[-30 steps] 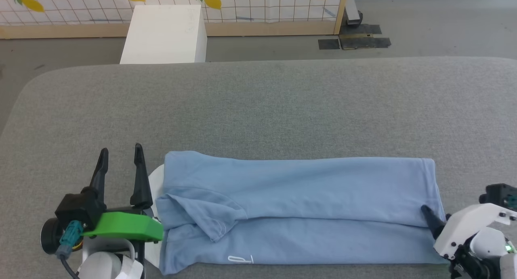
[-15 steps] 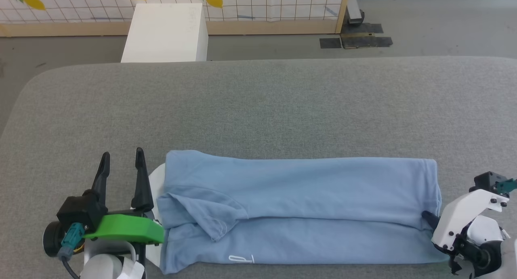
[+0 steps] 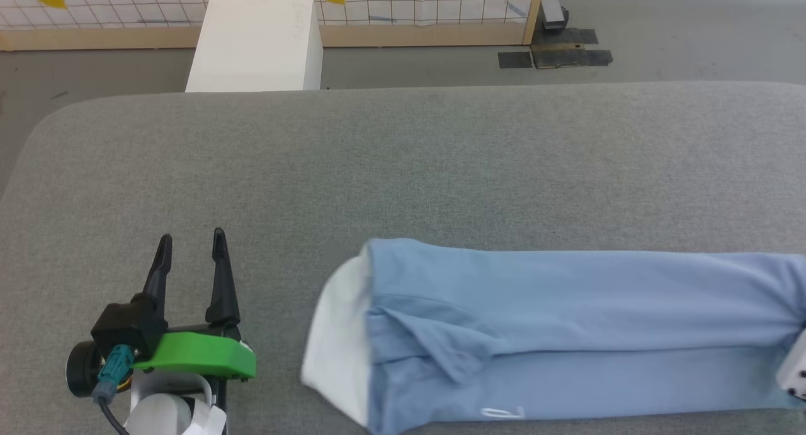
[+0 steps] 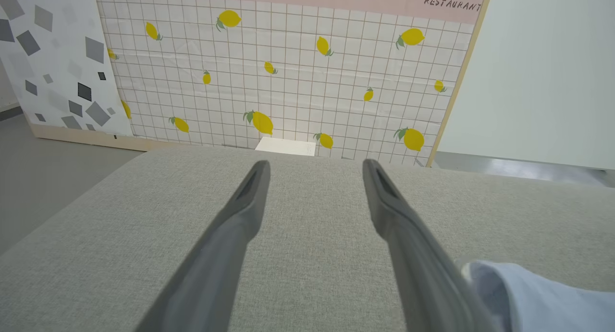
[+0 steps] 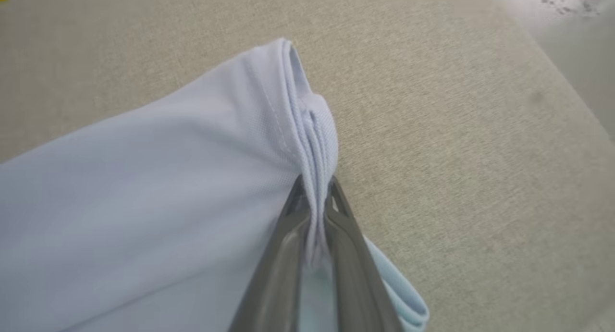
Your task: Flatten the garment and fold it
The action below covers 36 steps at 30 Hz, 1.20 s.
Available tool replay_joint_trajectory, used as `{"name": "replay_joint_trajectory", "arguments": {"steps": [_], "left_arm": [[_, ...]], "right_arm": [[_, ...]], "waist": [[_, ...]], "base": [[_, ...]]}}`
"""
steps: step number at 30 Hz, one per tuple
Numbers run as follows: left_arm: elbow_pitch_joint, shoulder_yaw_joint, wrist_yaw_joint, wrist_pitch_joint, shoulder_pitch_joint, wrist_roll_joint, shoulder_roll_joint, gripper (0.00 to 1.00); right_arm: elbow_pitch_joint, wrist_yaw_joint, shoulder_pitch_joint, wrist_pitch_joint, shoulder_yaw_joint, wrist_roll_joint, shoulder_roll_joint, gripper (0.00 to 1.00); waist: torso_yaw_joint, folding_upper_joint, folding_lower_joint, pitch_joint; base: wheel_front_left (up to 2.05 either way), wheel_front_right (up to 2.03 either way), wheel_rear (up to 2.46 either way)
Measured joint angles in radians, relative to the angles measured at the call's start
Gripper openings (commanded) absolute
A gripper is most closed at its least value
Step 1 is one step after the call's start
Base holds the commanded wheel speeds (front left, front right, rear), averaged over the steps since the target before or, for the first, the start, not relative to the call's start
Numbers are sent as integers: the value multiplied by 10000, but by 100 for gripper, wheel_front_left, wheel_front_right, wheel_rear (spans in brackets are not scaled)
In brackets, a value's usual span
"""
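- The left gripper (image 3: pixel 192 235) hung left of the shirt (image 3: pixel 567 309), apart from its neck end, with its two fingers spread wide and nothing between them. It probably waited there so the cloth was free to be worked from the other end.
- The white neck panel (image 3: pixel 337 340) formed the shirt's left end and lay flat, uncovered.
- The shirt lay as a long narrow band along the near edge of the counter (image 3: pixel 403 170). Its sides were already turned in lengthwise, so the flattening looked largely done and the crosswise fold was yet to come.
- One short sleeve (image 3: pixel 441 340) was tucked on top near the neck end, likely to keep the band's edges straight.
- A small white printed mark (image 3: pixel 502 413) showed on the shirt's near strip.
- At the shirt's right end, the right gripper (image 5: pixel 315 188) was clamped on the bunched hem, with several layers pinched between its fingers. That hold would suit pulling the band taut or carrying the hem over toward the neck.
- The counter had a grey woven cover with rounded corners, bare beyond the shirt.
- Past the counter's far edge, beyond the shirt, stood a white box (image 3: pixel 255 45), then a tiled wall with a lemon print (image 4: pixel 288 82).
- Farther right were a grey floor (image 3: pixel 692 38) and dark tape patches (image 3: pixel 554 57).
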<state>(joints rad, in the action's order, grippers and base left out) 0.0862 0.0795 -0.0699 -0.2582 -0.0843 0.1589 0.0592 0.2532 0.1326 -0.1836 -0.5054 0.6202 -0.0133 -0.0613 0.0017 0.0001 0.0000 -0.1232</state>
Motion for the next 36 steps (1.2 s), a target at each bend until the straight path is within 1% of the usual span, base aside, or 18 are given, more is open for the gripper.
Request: {"name": "replay_joint_trajectory", "arguments": {"steps": [3,6,9,11,14,18,20,22,24,27,29,31,36], "left_arm": [[0,8,-10,0,-16,-10,-10,100],[-2,19,-12,0,-16,-21,-15,100],[0,29,-56,0,-17,-38,-23,100],[15,44,-84,2,-17,-86,-27,100],[29,155,-84,0,-13,-86,-31,100],[38,192,-84,0,6,-96,-35,100],[38,194,-84,0,9,-98,-35,100],[38,178,-84,0,8,-100,-36,100],[35,157,-86,0,5,-100,-38,100],[38,105,-86,2,-6,-100,-42,100],[40,52,-88,0,-33,-98,-44,100],[54,6,-92,0,-107,-98,-48,100],[71,-98,-100,0,-316,-96,-54,100]], "right_arm": [[-73,0,-3,320,305,642,-123,0],[-130,0,-3,485,316,1049,-199,0],[-349,0,23,489,-17,1139,-228,0],[-792,0,156,372,-587,1053,-228,0],[-2190,-2,609,-251,-1967,420,-134,0],[-4587,-2,1356,-1505,-4048,-403,-27,0],[-5590,-4,1589,-1985,-5099,-539,-50,0],[-6276,-4,1629,-2324,-6188,-671,-148,0],[-6644,-2,1551,-2523,-7388,-817,-270,0],[-6358,-4,966,-2516,-8932,-1049,-357,0],[-5843,-4,526,-2405,-9683,-1239,-316,0],[-5079,-4,45,-2205,-10374,-1337,-232,0],[-3114,-4,-897,-1611,-11401,-1501,-25,0]], "waist": [[0,0,0,-28],[-3,0,0,-33],[14,0,0,-18],[31,0,0,8],[1,0,0,59],[-37,0,0,152],[-41,0,0,169],[-40,0,0,156],[-35,-1,0,122],[-10,0,0,43],[18,0,0,-27],[75,0,0,-115],[265,0,0,-340]], "base": [[0,0,0],[0,0,0],[0,0,0],[0,0,0],[0,0,0],[0,0,0],[0,0,0],[0,0,0],[0,0,0],[0,0,0],[0,0,0],[0,0,0],[0,0,0]]}}
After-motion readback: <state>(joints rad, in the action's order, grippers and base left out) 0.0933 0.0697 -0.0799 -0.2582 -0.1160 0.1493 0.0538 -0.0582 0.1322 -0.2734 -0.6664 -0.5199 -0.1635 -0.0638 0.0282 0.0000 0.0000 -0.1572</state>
